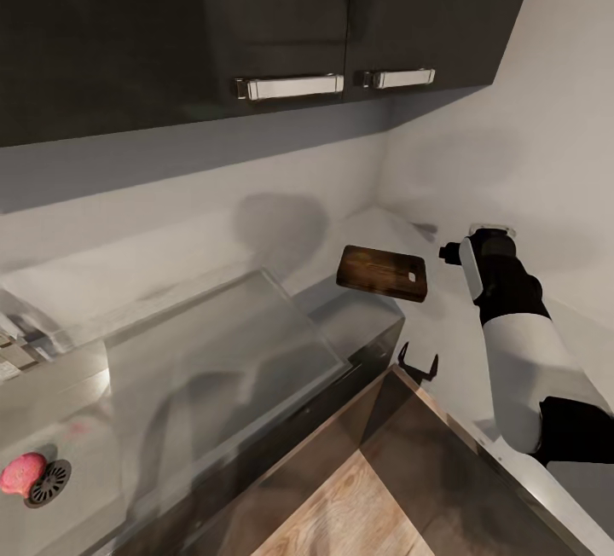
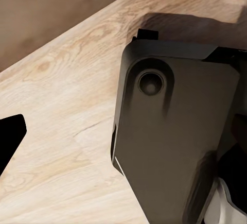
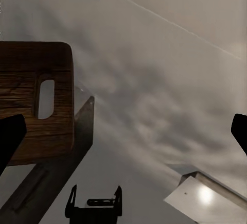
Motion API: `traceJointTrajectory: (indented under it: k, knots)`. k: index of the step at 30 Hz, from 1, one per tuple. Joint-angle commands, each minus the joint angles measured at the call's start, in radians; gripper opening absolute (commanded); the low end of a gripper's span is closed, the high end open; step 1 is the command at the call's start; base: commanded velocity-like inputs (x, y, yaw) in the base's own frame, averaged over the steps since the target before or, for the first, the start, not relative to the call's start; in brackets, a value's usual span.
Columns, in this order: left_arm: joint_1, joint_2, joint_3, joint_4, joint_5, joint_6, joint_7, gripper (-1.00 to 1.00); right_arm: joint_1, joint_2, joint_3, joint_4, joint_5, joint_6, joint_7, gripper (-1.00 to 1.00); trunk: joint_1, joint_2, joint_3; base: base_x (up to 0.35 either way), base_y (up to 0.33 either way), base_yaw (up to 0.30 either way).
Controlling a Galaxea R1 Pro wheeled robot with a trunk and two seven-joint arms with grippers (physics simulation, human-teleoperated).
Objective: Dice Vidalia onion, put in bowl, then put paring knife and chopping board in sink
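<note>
Here my right gripper (image 1: 490, 228) hung with its fingers spread and empty over the glossy grey countertop (image 1: 477, 343) near the corner, just beside the rectangular brown wooden chopping board (image 1: 381, 273), I judged so as to line up on its slotted end. The small pinkish-red Vidalia onion (image 1: 22, 472) lay well apart in the stainless-steel sink (image 1: 213, 351), touching the round drain. My left gripper (image 1: 419, 362) hung low over the pale wood floor (image 2: 67, 131), apparently open and idle.

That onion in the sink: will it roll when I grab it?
Probably. The Vidalia onion looks round and sits loose by the drain on smooth steel, so a nudge may send it rolling. It seems small and likely firm enough to pinch.
</note>
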Motion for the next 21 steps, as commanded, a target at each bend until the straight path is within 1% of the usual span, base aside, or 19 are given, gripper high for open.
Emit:
traceJointTrajectory:
  k: [1, 12, 16, 21]
  knots:
    - [-0.002, -0.001, -0.008, 0.003, 0.008, -0.004, 0.0, 1.0, -0.001, 0.0, 0.0, -0.001, 0.003, 0.005, 0.0, 1.0, 0.001, -0.002, -0.002, 0.0, 0.0, 0.0]
    - [-0.002, 0.001, -0.008, 0.003, 0.008, -0.004, 0.001, 1.0, -0.001, 0.003, 0.0, -0.001, 0.001, 0.005, 0.0, 1.0, 0.001, -0.002, -0.002, 0.0, 0.0, 0.0]
    - [-0.002, 0.001, -0.008, 0.003, 0.008, -0.004, 0.002, 1.0, -0.001, 0.005, 0.0, -0.001, 0.001, 0.005, 0.0, 1.0, 0.001, -0.002, -0.006, 0.0, 0.0, 0.0]
    - [-0.002, 0.001, -0.008, 0.003, 0.008, -0.004, 0.002, 1.0, -0.001, 0.016, 0.0, -0.001, 0.001, 0.005, 0.0, 1.0, 0.001, -0.002, -0.014, 0.0, 0.0, 0.0]
